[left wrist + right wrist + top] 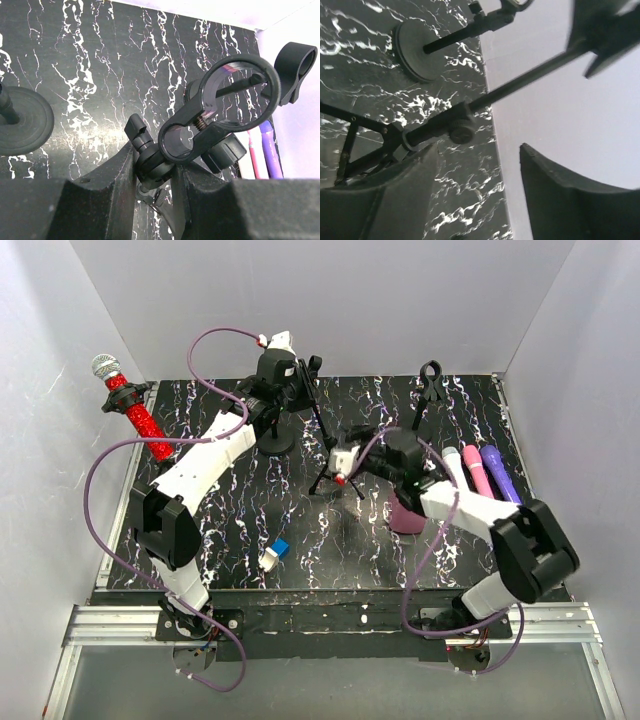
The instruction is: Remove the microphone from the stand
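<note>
A red glitter microphone (138,412) with a silver head sits tilted in the clip of a stand (137,393) at the far left edge. My left gripper (293,380) (160,170) is shut on the joint below the ring clip (212,131) of a black tripod stand (322,430); that ring holds nothing. My right gripper (343,468) (477,150) stands open beside the tripod's pole (520,82), which crosses just beyond the fingertips. Nothing lies between its fingers.
A pink microphone (476,470) and a purple microphone (501,472) lie at the right. A round-base stand (275,443) and another clip stand (430,382) stand at the back. A mauve cup (406,517) is under my right arm; a small blue-and-white piece (275,554) lies in front.
</note>
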You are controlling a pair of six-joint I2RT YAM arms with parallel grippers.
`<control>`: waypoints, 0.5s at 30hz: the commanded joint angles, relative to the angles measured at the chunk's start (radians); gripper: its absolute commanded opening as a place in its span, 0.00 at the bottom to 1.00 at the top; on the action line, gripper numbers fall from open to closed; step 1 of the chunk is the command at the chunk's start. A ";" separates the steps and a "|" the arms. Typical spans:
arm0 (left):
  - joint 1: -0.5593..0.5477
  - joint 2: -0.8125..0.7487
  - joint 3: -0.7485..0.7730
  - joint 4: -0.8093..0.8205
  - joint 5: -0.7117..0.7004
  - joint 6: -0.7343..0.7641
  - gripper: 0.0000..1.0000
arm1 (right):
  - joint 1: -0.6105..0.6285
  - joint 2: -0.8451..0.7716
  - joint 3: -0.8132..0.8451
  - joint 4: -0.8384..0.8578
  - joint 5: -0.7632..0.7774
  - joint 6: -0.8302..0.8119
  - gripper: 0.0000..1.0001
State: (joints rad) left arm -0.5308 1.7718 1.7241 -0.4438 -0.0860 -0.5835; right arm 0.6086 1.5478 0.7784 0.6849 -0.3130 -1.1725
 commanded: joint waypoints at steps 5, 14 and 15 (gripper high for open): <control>-0.008 -0.046 -0.027 -0.041 0.025 0.002 0.00 | -0.121 0.016 0.553 -0.910 -0.144 1.080 0.69; -0.008 -0.031 -0.006 -0.042 0.009 0.022 0.00 | -0.233 0.118 0.530 -0.760 -0.382 1.666 0.66; -0.008 -0.029 0.000 -0.041 0.015 0.027 0.00 | -0.234 0.132 0.538 -0.756 -0.399 1.674 0.66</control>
State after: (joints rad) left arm -0.5316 1.7718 1.7206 -0.4358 -0.0860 -0.5690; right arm 0.3618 1.6424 1.3106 -0.0601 -0.5724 0.2668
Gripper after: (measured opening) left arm 0.259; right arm 0.661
